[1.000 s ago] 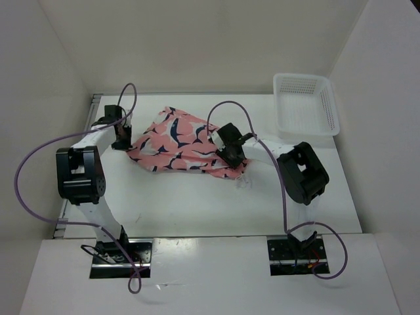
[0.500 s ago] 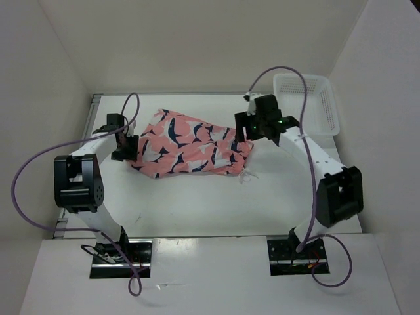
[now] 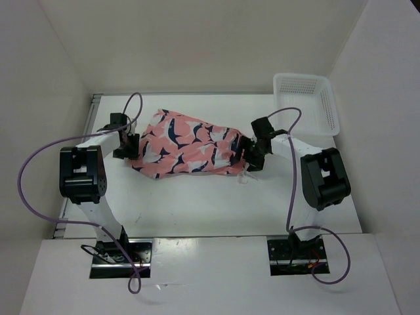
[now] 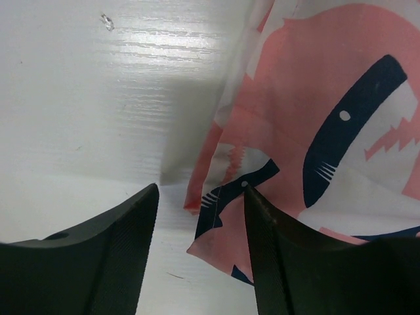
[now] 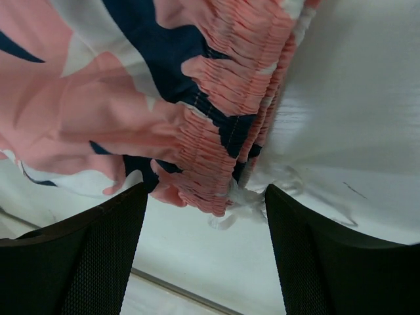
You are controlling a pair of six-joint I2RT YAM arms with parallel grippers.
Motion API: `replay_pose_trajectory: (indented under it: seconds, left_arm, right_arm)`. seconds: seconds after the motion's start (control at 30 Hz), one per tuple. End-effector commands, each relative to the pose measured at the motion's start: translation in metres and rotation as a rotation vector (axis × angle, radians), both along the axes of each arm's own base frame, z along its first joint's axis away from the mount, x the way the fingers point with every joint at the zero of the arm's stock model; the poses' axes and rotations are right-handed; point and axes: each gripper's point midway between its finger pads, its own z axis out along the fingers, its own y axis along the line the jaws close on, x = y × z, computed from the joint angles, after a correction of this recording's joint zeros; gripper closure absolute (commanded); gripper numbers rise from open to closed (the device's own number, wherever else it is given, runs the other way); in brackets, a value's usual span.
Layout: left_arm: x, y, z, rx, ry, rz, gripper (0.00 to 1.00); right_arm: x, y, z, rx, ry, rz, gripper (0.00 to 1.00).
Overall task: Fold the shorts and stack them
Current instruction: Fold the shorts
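Setting up the first fold, by my reading: shorts (image 3: 187,149) rumpled mid-desk (image 3: 197,203), left gripper (image 3: 125,147) at their 9 o'clock hem, right gripper (image 3: 252,157) at the 3 o'clock waistband, both jaws spread, nothing pinched; next move calls for closing on both edges

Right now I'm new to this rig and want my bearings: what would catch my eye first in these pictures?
The salmon-pink shorts, printed with navy-and-white sharks, lie rumpled mid-table, vivid against the white table. An arm sits at each end: the left jaws open at the cloth's left edge, the right jaws open by the gathered waistband and white drawstring. A white mesh basket stands at the far right corner.
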Motion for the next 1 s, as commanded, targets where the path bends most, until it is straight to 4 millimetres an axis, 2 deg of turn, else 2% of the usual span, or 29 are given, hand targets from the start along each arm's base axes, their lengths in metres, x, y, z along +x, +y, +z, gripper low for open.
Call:
replay_pose_trajectory:
  seconds: [0.0,0.07,0.17,0.2,0.27,0.3,0.4,0.43,0.5,0.53,0.57,0.6,0.63,0.7,0.73,0.77,0.8,0.87,0.97]
  left_arm:
    - [-0.017,0.004,-0.018,0.016,0.064,0.010,0.39]
    - [-0.020,0.004,-0.019,0.014,0.075,0.010,0.43]
    - [-0.026,0.001,-0.025,0.002,0.101,0.005,0.56]
    - [-0.026,0.001,-0.025,0.002,0.101,0.005,0.60]
    - [-0.026,0.000,-0.026,-0.006,0.100,0.002,0.72]
    - [-0.026,0.000,-0.026,-0.006,0.100,0.002,0.75]
    - [-0.032,-0.002,-0.029,-0.017,0.118,-0.002,0.84]
    - [-0.036,-0.003,-0.031,-0.018,0.128,-0.002,0.86]
    - [-0.038,-0.003,-0.024,-0.017,0.118,-0.002,0.91]
    - [-0.042,-0.003,-0.025,-0.017,0.122,-0.002,0.93]
    - [-0.039,-0.003,-0.017,-0.015,0.098,-0.002,0.93]
    - [-0.046,-0.004,-0.016,-0.016,0.108,-0.002,0.93]
    - [-0.052,-0.004,-0.015,-0.017,0.122,-0.002,0.93]
    - [-0.052,-0.014,-0.001,-0.062,0.090,-0.023,0.86]
    - [-0.057,-0.017,0.005,-0.079,0.088,-0.030,0.80]
    - [-0.058,-0.023,0.010,-0.107,0.079,-0.043,0.63]
    - [-0.062,-0.029,0.014,-0.119,0.085,-0.058,0.51]
    - [-0.051,-0.033,0.037,-0.138,0.025,-0.074,0.44]
    - [-0.037,-0.042,0.055,-0.164,-0.032,-0.103,0.36]
  right_arm:
    - [-0.001,0.008,-0.010,0.064,0.067,-0.065,0.22]
    - [-0.005,0.013,-0.020,0.085,0.104,-0.051,0.22]
    - [-0.002,0.018,-0.029,0.103,0.117,-0.033,0.26]
    - [-0.002,0.023,-0.026,0.132,0.118,-0.020,0.32]
    - [0.000,0.024,-0.032,0.135,0.122,-0.007,0.42]
    - [0.000,0.024,-0.032,0.135,0.122,-0.007,0.53]
    - [0.003,0.025,-0.030,0.135,0.109,0.001,0.68]
    - [0.003,0.025,-0.030,0.135,0.109,0.001,0.78]
    - [0.017,0.023,-0.011,0.137,0.009,0.056,0.86]
    - [0.022,0.024,-0.003,0.134,-0.028,0.083,0.95]
    - [0.027,0.018,0.004,0.129,-0.054,0.092,1.00]
    - [0.040,0.010,0.021,0.102,-0.139,0.132,1.00]
    - [0.046,0.002,0.029,0.081,-0.169,0.142,1.00]
    - [0.048,-0.010,0.043,0.077,-0.202,0.171,1.00]
    - [0.049,-0.021,0.045,0.060,-0.231,0.213,1.00]
    - [0.047,-0.027,0.045,0.047,-0.227,0.229,1.00]
    - [0.046,-0.028,0.055,0.036,-0.259,0.256,1.00]
    - [0.042,-0.038,0.056,-0.008,-0.289,0.304,1.00]
    - [0.040,-0.051,0.064,-0.091,-0.330,0.330,1.00]
